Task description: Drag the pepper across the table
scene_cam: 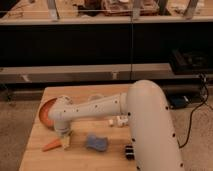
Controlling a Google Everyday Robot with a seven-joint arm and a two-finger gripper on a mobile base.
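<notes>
An orange bowl (46, 111) sits near the table's (85, 159) left edge, about midway along it; the arm (95, 107) covers most of it, so only its left rim and a slice of the inside show, and whether anything lies in it cannot be told. The gripper (64, 140) points down at the tabletop just in front of the bowl, toward the front-left corner. Its pale fingers (66, 142) reach the wood right at the thick end of the pepper (51, 146), which lies flat with its tip toward the left edge. Whether the jaws are apart or clamped on the pepper cannot be told. A blue sponge (97, 143) lies near the front edge. Some small white objects (120, 121) and 1 dark object (129, 151) are partly hidden beside the arm's bulky body, hard to identify.
</notes>
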